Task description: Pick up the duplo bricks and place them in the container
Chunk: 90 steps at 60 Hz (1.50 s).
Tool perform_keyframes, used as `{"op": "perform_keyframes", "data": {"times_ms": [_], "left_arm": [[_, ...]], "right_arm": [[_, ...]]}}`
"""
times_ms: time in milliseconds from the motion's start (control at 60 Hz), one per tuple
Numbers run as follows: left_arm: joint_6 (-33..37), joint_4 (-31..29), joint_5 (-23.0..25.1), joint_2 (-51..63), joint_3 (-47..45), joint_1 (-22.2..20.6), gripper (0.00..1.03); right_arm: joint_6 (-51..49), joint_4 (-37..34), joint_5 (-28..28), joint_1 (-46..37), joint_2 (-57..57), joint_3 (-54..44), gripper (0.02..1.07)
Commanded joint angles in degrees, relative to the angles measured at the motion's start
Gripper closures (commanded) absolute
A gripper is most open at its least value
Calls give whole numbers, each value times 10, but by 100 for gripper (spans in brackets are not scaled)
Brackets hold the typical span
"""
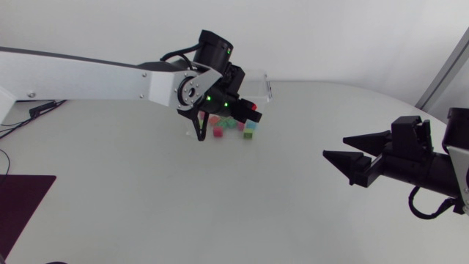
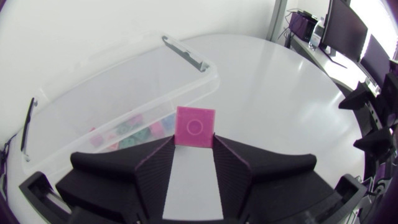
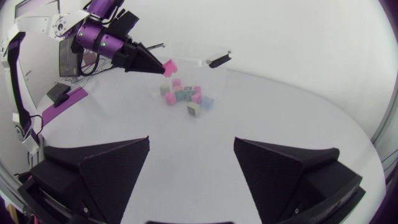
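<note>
Pink square duplo brick (image 2: pixel 196 126) sits clamped between your left gripper's (image 2: pixel 193 143) fingers, close by the clear plastic container (image 2: pixel 112 87) holding other coloured bricks (image 2: pixel 134 130); your right gripper (image 3: pixel 192 142) hangs spread, well apart.

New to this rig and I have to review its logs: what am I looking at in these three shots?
Two robot arms at a white table. The head view is from a fixed camera overhead. The other two come from cameras on each arm's wrist, looking past its own black two-fingered gripper. The left gripper is shut on a pink brick, held near the clear container. More coloured bricks show through its wall and seem to lie inside. The right gripper is open and empty.
</note>
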Motion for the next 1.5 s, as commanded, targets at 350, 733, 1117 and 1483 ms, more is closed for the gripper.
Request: {"op": "perform_keyframes", "data": {"times_ms": [350,733,1117,1483], "left_arm": [[-20,55,-11,-29,35,59,84],[-12,-1,-24,67,165,113,64],[20,-36,-45,66,140,127,5],[47,7,-81,-137,-69,180,5]], "right_arm": [[-19,-29,-5,-2,-20,-20,9],[-19,-41,0,2,-34,-23,9],[-25,-55,18,-3,-71,-26,9],[-24,-49,93,-13,-184,-56,9]]}}
